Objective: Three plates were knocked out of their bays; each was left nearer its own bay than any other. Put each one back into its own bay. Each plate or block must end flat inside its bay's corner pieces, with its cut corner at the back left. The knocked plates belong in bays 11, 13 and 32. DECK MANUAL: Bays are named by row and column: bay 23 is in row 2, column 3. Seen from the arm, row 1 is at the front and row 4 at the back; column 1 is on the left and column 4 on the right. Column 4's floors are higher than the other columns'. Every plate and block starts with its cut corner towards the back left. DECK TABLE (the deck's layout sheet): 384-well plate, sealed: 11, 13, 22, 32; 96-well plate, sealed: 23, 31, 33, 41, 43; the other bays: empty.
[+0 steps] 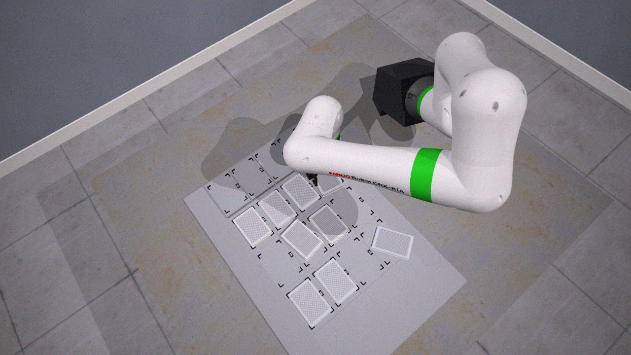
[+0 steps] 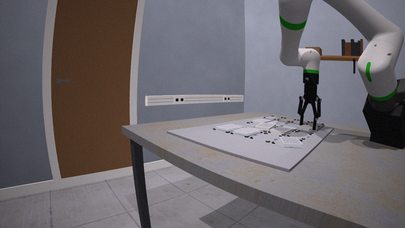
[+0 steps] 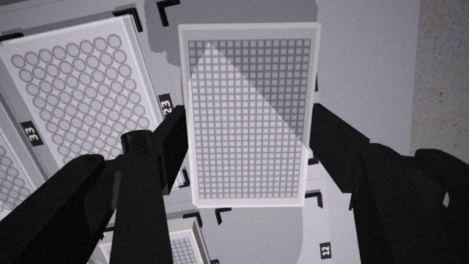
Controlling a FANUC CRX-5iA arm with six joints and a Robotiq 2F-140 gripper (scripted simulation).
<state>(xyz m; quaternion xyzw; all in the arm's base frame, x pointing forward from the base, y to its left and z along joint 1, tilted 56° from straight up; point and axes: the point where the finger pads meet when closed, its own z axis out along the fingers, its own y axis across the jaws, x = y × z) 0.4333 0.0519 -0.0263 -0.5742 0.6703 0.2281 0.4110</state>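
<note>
Fingers of the gripper (image 3: 246, 147) are clamped on the long edges of a 384-well plate (image 3: 247, 117), which hangs between them, askew to the corner pieces (image 3: 223, 212) below. My worry: if it comes down still twisted, an edge could ride up on a corner piece and the plate would end tilted instead of flat; the cut corner, which I cannot make out, could also end up at the wrong side. A loose grip could let it slip.

Just beside the fingers sits one 96-well plate (image 3: 80, 99), by the labels 23 (image 3: 166, 105) and 33 (image 3: 31, 133). Beyond it, the top view shows nine plates in all on the deck (image 1: 414, 282): the held one, six squared in bays, one crooked plate (image 1: 302, 238) mid-deck, and one stray plate (image 1: 392, 242) farthest out near the deck's edge.
</note>
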